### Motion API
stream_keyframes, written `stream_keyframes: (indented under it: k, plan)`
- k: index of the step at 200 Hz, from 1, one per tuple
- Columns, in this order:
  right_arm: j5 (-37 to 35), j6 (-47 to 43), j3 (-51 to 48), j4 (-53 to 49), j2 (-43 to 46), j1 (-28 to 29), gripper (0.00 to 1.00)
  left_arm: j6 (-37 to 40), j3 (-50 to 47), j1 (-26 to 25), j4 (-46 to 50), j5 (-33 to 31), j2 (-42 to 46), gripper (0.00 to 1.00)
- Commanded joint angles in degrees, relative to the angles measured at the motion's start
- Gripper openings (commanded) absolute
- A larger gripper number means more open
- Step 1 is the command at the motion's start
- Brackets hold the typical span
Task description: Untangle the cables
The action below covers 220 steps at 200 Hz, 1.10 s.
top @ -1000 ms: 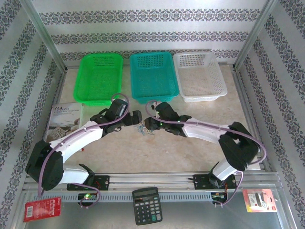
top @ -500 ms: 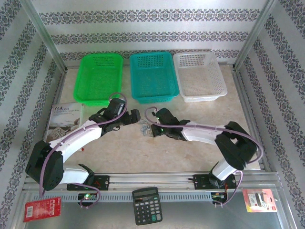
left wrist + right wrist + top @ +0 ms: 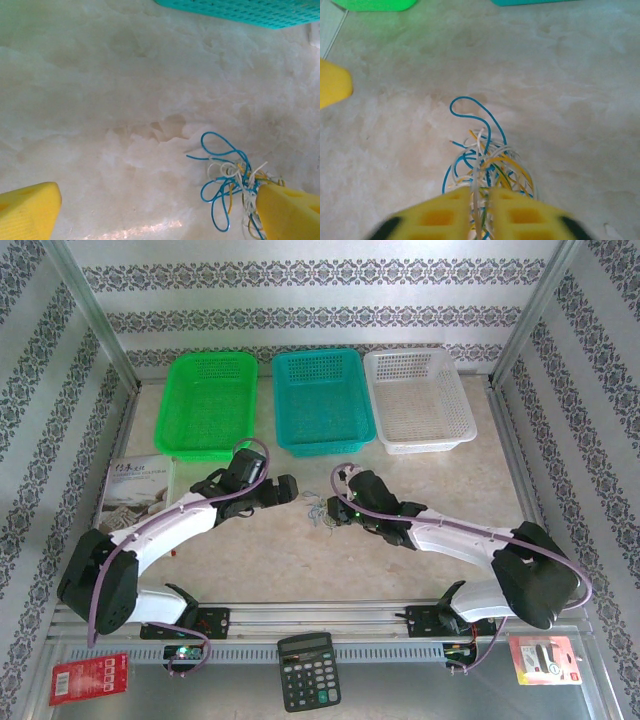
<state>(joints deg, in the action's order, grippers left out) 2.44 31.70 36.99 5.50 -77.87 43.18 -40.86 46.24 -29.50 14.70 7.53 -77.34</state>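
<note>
Pinching the cables [image 3: 487,167] between yellow fingers [image 3: 520,217] drawn almost together, the right pincer [image 3: 480,212] has several strands running through the thin gap of its jaws. Blue, yellow, whitish and green wires fan out just ahead of its tips, and one blue loop reaches farthest forward.

The left pincer [image 3: 157,200] stands spread wide and grips nothing. The clump sits right at one of its fingertips, with bare marbled table [image 3: 400,570] between its fingers. Seen from above, the two pincers face each other, tips close, with the clump between them.

Beyond both pincers stand a green basket [image 3: 207,403], a teal basket [image 3: 322,400] and a white basket [image 3: 418,400] in a row. Out to the left pincer's side lies a booklet [image 3: 135,490]; its heading is too small to read. Behind the pincers, between the arm bases, rests a black calculator [image 3: 307,670], flanked by two red packets [image 3: 88,678] whose print is illegible.
</note>
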Motion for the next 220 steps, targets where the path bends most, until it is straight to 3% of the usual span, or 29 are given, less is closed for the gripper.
stream_keyframes:
  k: [1, 28, 57, 164, 220]
  plan:
    - [0.6, 0.7, -0.3, 1.7, -1.2, -0.9, 0.35, -0.9, -0.5, 0.7, -2.4, 2.7, -1.3, 1.00]
    - [-0.4, 0.8, -0.2, 1.0, 0.2, -1.1, 0.43, -1.5, -0.7, 0.7, -2.9, 3.2, -1.5, 1.00]
    - [-0.8, -0.7, 2.3, -1.6, -0.3, -1.1, 0.44, -1.8, -0.9, 0.6, -2.8, 2.7, -1.3, 1.00]
    - [-2.2, -5.0, 10.4, -4.6, -13.2, -0.9, 0.35, -2.7, -2.4, 0.6, -1.0, -0.3, 2.6, 1.00]
    - [-2.4, -5.5, 12.2, -4.7, -15.2, -1.2, 0.23, -2.7, -2.5, 0.6, -1.3, -0.1, 2.5, 1.00]
